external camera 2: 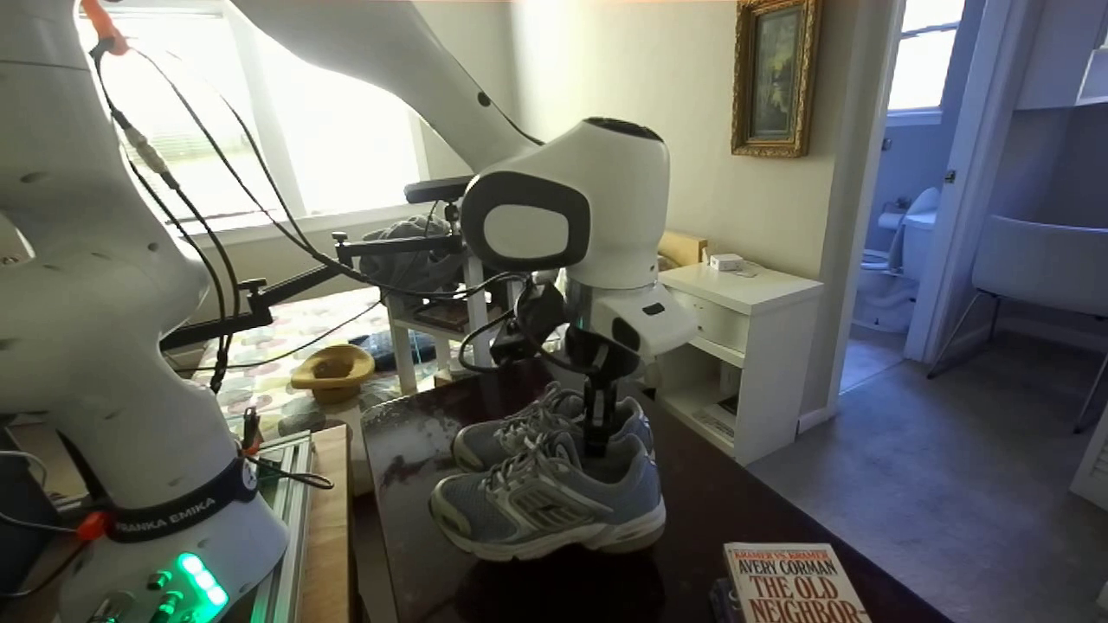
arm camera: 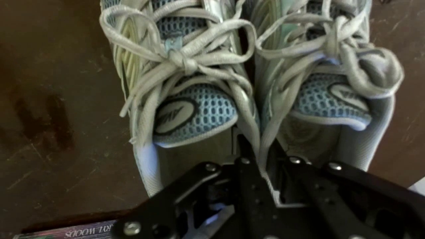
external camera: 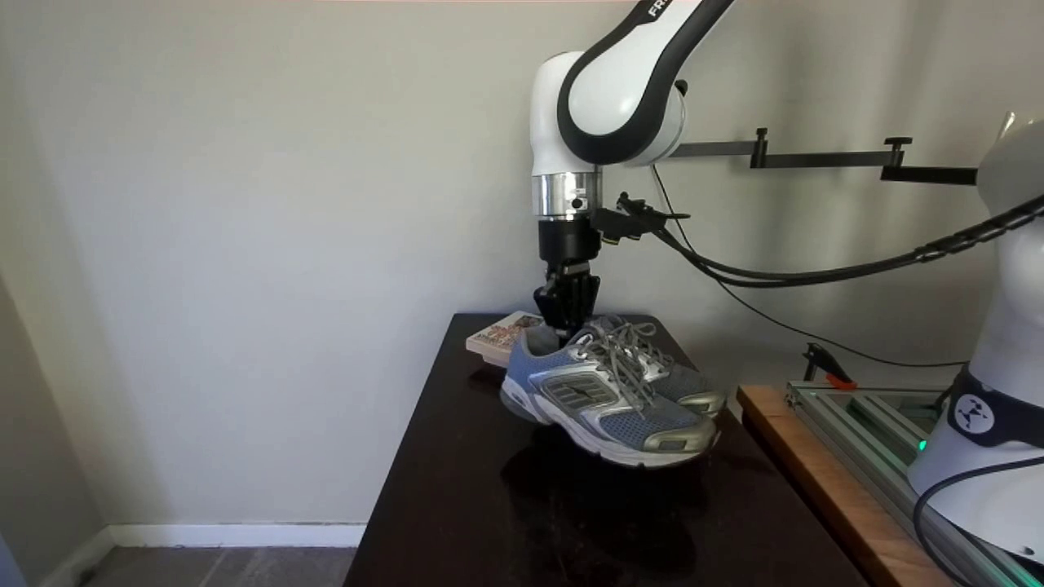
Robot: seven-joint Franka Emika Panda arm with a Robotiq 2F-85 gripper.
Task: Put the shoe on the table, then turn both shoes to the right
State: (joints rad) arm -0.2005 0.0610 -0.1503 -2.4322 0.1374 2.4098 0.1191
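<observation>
Two blue-grey running shoes are side by side over the dark table (external camera: 457, 489), toes towards the robot base. The shoe nearer the books (external camera 2: 554, 510) is on the left in the wrist view (arm camera: 199, 103). The other shoe (external camera: 579, 399) is on the right there (arm camera: 322, 96). My gripper (arm camera: 259, 146) points down at the shoe openings, one finger inside each shoe. Its fingers are closed around the two touching inner walls. The gripper also shows in both exterior views (external camera: 564, 331) (external camera 2: 597, 443). The soles look slightly raised above the tabletop; the exact gap is unclear.
Paperback books (external camera 2: 792, 584) lie on the table behind the shoes' heels; they also show in the wrist view (arm camera: 83, 230). A wooden ledge (external camera: 840, 489) and the robot base stand beyond the toes. A white cabinet (external camera 2: 744, 346) stands past the table.
</observation>
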